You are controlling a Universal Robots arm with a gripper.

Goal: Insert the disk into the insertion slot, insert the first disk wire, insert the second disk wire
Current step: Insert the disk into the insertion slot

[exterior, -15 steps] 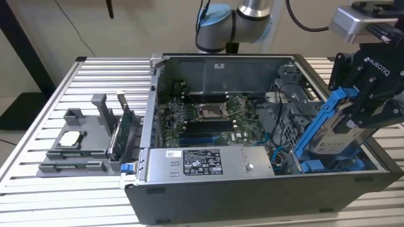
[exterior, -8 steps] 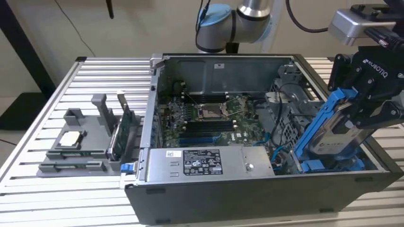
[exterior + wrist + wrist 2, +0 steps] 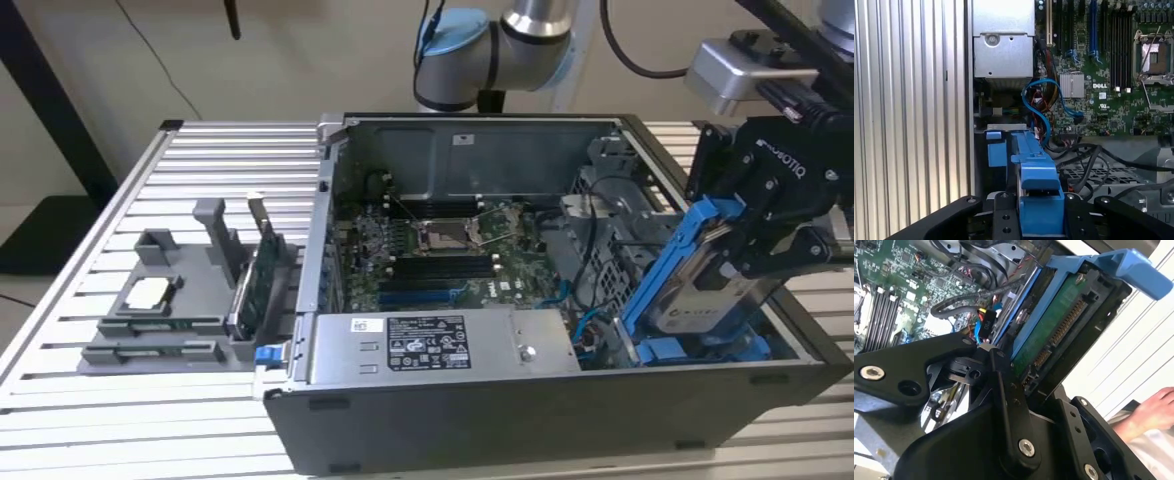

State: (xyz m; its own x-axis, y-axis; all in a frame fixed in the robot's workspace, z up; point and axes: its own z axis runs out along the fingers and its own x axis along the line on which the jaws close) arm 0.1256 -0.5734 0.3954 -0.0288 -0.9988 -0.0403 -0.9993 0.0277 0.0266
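Jaws of the gripper (image 3: 747,258) are seen closed narrowly on the disk (image 3: 705,300), which is clamped by its blue carrier frame (image 3: 674,270) between the black fingers (image 3: 801,245). The disk is held steeply tilted at the end of the open computer case (image 3: 534,420) that lies toward the exterior view's right. Its lower end is sunk behind the case wall, while its upper end is raised above the case rim. The insertion slot (image 3: 674,352), marked by blue plastic tabs, is found low in the case directly under the disk's lower end. Whether the two are touching cannot be told, and the disk is not laid flat in the slot. In the second wrist view the disk's green underside with its row of connector pins is shown above the fingers, and a person's hand (image 3: 1154,410) is seen outside the case. A grey power-supply box (image 3: 427,345) is mounted along the case's near wall, just beside the slot, and the motherboard (image 3: 441,245) is laid in the case's middle. A blue cable (image 3: 1046,107) is looped inside the case between the box and the slot. Outside the case, toward the exterior view's left, a green circuit card (image 3: 256,270) is stood upright in a grey holder (image 3: 160,330) on the slatted table (image 3: 80,430).
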